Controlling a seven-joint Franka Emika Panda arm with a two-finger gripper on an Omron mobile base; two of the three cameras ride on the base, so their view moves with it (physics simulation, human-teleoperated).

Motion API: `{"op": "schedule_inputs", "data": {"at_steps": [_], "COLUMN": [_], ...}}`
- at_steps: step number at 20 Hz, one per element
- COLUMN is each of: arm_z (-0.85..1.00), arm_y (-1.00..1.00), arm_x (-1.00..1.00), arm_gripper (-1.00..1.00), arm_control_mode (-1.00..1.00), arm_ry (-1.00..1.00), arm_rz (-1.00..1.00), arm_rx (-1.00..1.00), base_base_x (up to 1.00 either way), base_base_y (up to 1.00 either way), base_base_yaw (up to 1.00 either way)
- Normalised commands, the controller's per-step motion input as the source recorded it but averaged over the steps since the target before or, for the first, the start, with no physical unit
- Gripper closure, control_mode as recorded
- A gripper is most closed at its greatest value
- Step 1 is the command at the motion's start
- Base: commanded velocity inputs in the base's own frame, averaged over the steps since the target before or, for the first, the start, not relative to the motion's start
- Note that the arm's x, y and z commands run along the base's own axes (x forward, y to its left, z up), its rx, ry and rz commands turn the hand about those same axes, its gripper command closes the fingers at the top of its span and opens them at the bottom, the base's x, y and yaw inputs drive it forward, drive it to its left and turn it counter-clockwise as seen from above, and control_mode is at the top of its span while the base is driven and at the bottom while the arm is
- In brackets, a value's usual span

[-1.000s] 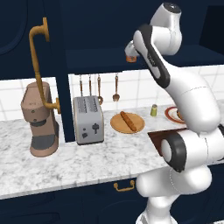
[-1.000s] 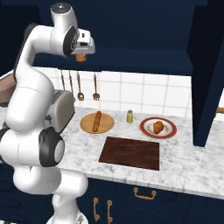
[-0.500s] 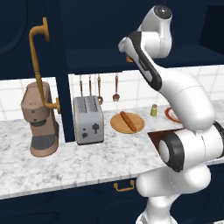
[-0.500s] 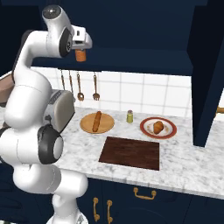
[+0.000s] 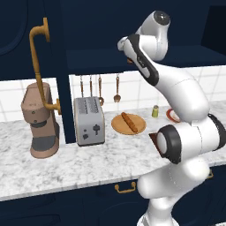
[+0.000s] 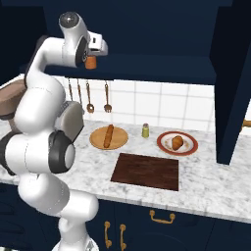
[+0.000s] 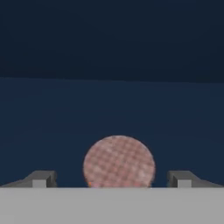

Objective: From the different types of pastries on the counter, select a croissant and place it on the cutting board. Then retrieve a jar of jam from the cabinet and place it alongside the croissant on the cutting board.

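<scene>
The jar of jam [image 6: 90, 62] is seen on the open shelf of the cabinet [image 6: 147, 68], its round lid [image 7: 119, 162] facing the hand camera. The gripper [image 7: 112, 179] is held up at shelf height just over the jar, fingers [image 7: 41, 179] spread wide on either side, not gripping it. The arm is raised high, elbow bent, wrist reaching into the shelf. On the counter [image 6: 215, 191] below, the croissant [image 6: 177, 142] lies on the red-rimmed plate [image 6: 164, 146], the cutting board [image 6: 147, 171] bare just in front, the long loaf [image 6: 109, 136] on the round wooden plate [image 6: 96, 141].
</scene>
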Motion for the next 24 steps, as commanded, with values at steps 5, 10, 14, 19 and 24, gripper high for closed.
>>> {"op": "schedule_inputs", "data": {"at_steps": [5, 10, 14, 19, 24], "arm_z": [0.03, 0.0, 0.0, -0.01, -0.29], "arm_y": [-0.06, 0.0, 0.0, 0.0, 0.0], "arm_x": [0.27, 0.02, 0.12, 0.01, 0.0], "arm_gripper": [-1.0, -1.0, -1.0, -1.0, -1.0], "arm_control_mode": [-1.0, -1.0, -1.0, -1.0, -1.0], "arm_ry": [0.04, 0.12, 0.0, -0.01, -0.05], "arm_rz": [0.0, 0.0, 0.0, 0.0, 0.0], "arm_rx": [0.1, 0.08, 0.01, 0.0, 0.0], "base_base_x": [0.0, 0.0, 0.0, 0.0, 0.0], "base_base_y": [0.0, 0.0, 0.0, 0.0, 0.0], "base_base_yaw": [0.0, 0.0, 0.0, 0.0, 0.0]}}
